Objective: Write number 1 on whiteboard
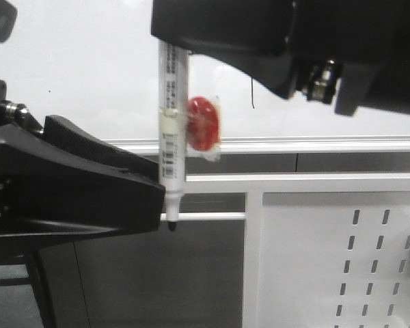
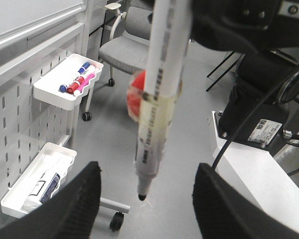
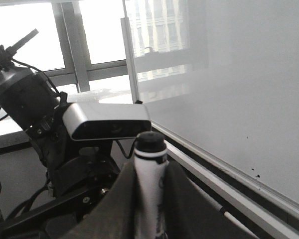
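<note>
The right hand (image 3: 148, 199) is closed around the upper barrel of a white marker (image 1: 171, 130), which hangs upright with its black tip pointing down, a red disc (image 1: 203, 123) taped to its side. The left hand (image 2: 144, 199) sits lower with its fingers (image 2: 74, 204) spread wide and gripping nothing, the marker's tip hanging between them without touching either. On the whiteboard (image 1: 89, 75) behind, the number 1 (image 1: 251, 92) shows as a thin black stroke just right of the marker and red disc, beneath the right arm and above the board's silver rail (image 1: 328, 144).
</note>
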`<action>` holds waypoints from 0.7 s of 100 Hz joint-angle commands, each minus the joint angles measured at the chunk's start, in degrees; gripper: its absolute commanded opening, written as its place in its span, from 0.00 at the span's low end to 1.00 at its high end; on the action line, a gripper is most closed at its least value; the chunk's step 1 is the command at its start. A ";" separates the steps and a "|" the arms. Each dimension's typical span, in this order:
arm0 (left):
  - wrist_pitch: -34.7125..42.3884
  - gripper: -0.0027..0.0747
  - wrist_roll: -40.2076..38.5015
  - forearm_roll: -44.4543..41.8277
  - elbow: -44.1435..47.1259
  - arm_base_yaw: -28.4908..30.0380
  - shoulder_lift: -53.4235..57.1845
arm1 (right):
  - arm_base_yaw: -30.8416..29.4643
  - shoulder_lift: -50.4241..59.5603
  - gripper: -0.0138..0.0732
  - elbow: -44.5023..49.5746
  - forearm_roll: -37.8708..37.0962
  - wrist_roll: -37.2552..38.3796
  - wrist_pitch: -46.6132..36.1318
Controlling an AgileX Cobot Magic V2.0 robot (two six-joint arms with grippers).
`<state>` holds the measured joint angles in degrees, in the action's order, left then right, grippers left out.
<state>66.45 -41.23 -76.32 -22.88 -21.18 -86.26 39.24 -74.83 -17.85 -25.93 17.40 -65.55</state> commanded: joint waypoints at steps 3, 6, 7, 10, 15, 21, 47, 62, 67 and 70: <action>10.80 0.53 0.07 3.92 -1.52 -0.49 1.13 | 0.12 0.66 0.10 -2.01 -0.03 0.07 -8.69; 10.80 0.53 0.07 4.27 -1.60 -0.49 1.13 | 0.12 0.66 0.10 -2.01 -0.16 0.07 -8.69; 10.80 0.53 0.07 4.28 -1.65 -0.49 1.13 | 0.12 0.66 0.10 -2.01 -0.16 0.07 -8.69; 10.80 0.53 0.07 4.67 -1.65 -0.49 1.13 | 0.12 0.66 0.10 -2.01 -0.16 0.07 -8.69; 10.80 0.53 0.07 5.31 -1.65 -0.49 1.13 | 0.12 0.66 0.10 -2.01 -0.26 0.07 -8.69; 10.80 0.53 0.07 5.55 -1.65 -0.49 1.13 | 0.12 0.66 0.10 -2.13 -0.26 0.07 -8.69; 10.80 0.52 0.07 6.69 -1.65 -0.49 1.13 | 0.12 0.66 0.10 -2.13 -0.26 0.07 -8.69; 10.80 0.51 0.07 6.69 -1.65 -0.49 1.13 | 0.12 0.66 0.10 -2.13 -0.26 0.09 -8.69; 10.80 0.51 0.07 6.69 -1.65 -0.49 1.13 | 0.12 0.66 0.10 -2.13 -0.26 0.09 -8.69; 10.80 0.51 0.07 6.69 -1.65 -0.49 1.13 | 0.12 0.66 0.10 -2.13 -0.26 0.09 -8.69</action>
<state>66.45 -41.12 -73.06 -23.30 -21.18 -86.26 39.24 -74.83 -18.41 -26.67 17.44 -65.55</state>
